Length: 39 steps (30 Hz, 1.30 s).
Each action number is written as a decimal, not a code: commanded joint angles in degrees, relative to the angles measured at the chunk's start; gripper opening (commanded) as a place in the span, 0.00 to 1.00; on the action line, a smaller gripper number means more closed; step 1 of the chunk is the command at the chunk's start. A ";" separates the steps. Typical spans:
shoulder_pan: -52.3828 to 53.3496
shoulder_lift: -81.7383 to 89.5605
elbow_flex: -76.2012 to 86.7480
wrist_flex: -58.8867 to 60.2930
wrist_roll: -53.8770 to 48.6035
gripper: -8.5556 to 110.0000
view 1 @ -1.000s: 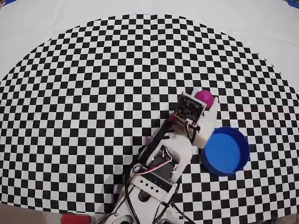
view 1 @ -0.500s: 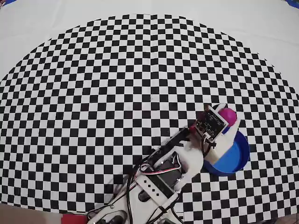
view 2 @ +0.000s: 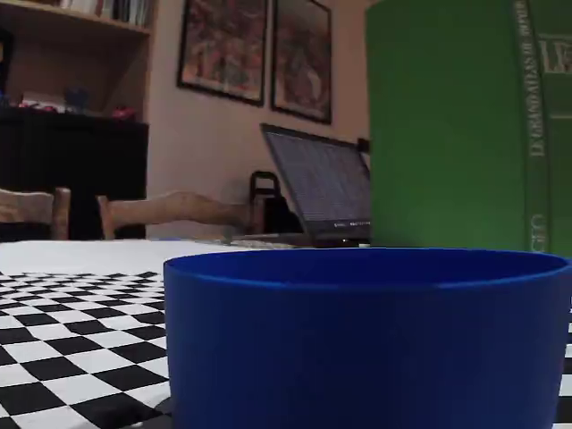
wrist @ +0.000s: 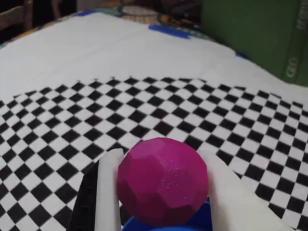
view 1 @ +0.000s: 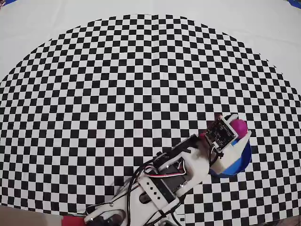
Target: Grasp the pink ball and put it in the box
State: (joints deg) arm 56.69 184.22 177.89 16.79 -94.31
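The gripper [wrist: 161,192] is pinching the pink ball [wrist: 162,180], one white finger [wrist: 108,192] pressed against its left side in the wrist view and the other tight on its right. The faceted surface of the ball fills the lower middle of that view, and just beneath it a sliver of bright blue shows: that is the box [wrist: 192,222], right under the ball.

From overhead, the arm [view 1: 174,172] reaches from the near edge up toward the right, and the ball [view 1: 239,126] peeks out magenta at the far end of the gripper [view 1: 236,131], beyond the small circuit board [view 1: 220,132] on the wrist. The box [view 1: 239,160] sits on the right side of the checkered mat [view 1: 117,84], mostly covered by the gripper's white body; only its near-right arc of blue rim and floor is visible. The ball appears over the far rim of the box, held up in the fingers rather than lying on the bottom, though from above I cannot tell how high.

The low fixed view sits close to the table: the blue wall of the box [view 2: 366,340] fills the foreground, the mat [view 2: 71,331] stretches off to the left, a green book [view 2: 465,125] stands behind on the right, and a laptop [view 2: 322,192] is farther back. Neither ball nor gripper appears there.
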 commanded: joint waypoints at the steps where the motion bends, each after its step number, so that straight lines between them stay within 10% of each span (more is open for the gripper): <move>1: 1.05 0.26 0.44 0.35 0.62 0.07; 39: 6.42 -26.37 0.44 -13.45 1.05 0.07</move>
State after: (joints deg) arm 62.40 159.08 177.89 4.48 -93.87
